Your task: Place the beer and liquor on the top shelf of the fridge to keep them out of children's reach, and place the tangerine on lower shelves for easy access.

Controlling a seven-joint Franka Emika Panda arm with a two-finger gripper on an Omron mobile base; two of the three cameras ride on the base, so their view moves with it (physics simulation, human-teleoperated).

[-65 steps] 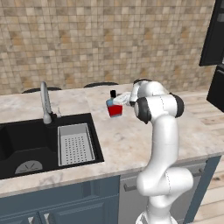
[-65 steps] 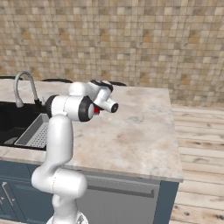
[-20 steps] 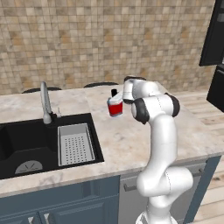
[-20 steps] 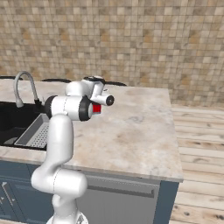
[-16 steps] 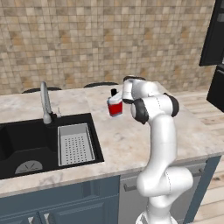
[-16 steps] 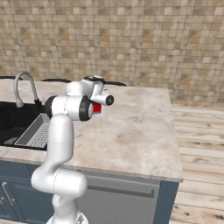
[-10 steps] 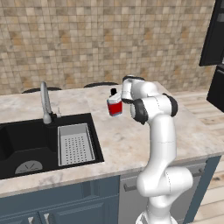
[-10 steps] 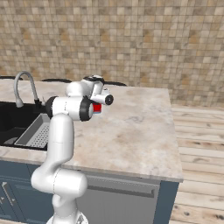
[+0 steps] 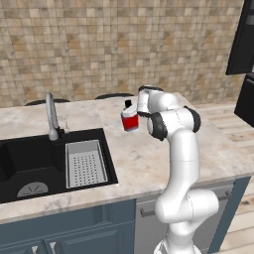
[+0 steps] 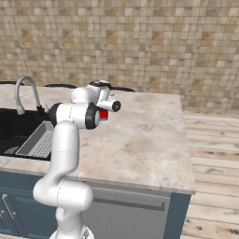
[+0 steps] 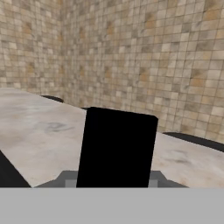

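Since a second ago my tool [image 9: 135, 115] clenched on the liquor [image 9: 130, 119] near the bench [image 9: 149, 163] back edge; fridge placements all remain.

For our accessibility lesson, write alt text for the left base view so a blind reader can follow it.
A white robot arm holds the liquor, a squat blue-and-red bottle with a black cap, in its end effector above a marble counter. To the left are a black sink and faucet, with a tan tiled wall behind.
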